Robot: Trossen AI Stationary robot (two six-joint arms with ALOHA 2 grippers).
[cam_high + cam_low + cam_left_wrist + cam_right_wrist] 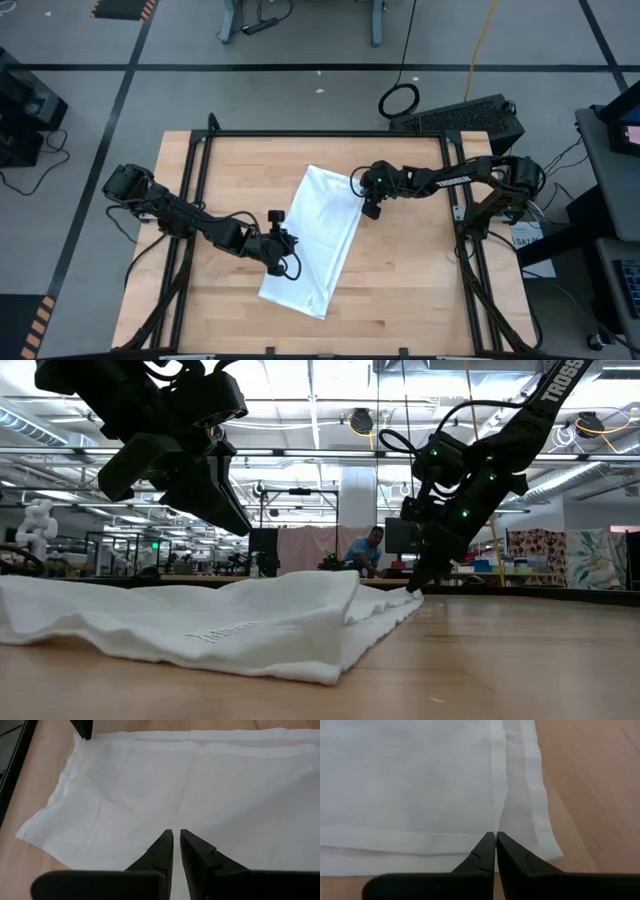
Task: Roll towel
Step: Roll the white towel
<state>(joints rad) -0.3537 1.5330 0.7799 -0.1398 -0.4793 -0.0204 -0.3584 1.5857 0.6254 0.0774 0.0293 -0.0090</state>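
Note:
The white towel [315, 240] lies folded into a long strip on the wooden table [420, 290], slanting from far centre toward the near edge. Its layered hems show in the right wrist view [410, 780] and the left wrist view [175, 785]. My right gripper [371, 210] is shut, its tips down at the towel's right long edge near the far corner [413, 588]. My left gripper [287, 262] hovers over the towel's left side, its fingers [176, 834] together with only a slit between them. In the low view it stands clear above the cloth [243, 525]. My right gripper touches the towel with its shut fingertips at the hem [495, 827], beside the far right corner. The fingers slant down from the table's right side. The cloth there lies flat on the wood; whether a layer is caught between the tips, I cannot tell.
Black frame rails [200, 150] run along the table's edges. A black box [460, 115] sits beyond the far right corner. Bare wood lies to the towel's right [420, 260] and left [220, 180]. A person [368, 550] sits in the room behind the table.

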